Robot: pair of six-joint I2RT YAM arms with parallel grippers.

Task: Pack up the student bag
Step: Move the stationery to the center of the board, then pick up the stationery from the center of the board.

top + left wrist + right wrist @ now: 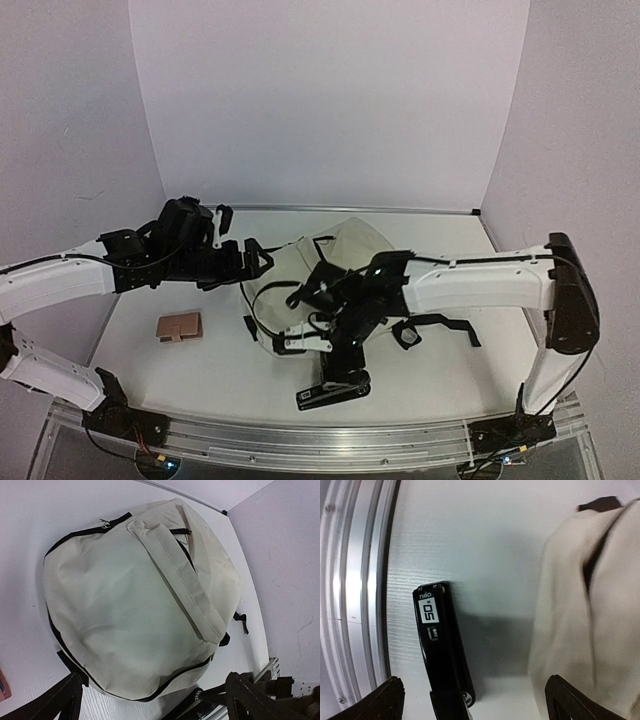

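Both spread wide: left gripper (156, 702) above the student bag (135, 595), right gripper (475, 702) straddling a black stapler (442, 645)

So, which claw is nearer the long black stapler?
Right. The right claw hangs open just above the stapler; the left claw is farther back, by the cream fabric backpack.

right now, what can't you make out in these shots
- Bag inside: its own fabric hides it in the left wrist view; the right arm covers much of it in the top view.
- Stapler lower end: cut off by the bottom edge of the right wrist view.
- Brown item: too small to identify in the top view.
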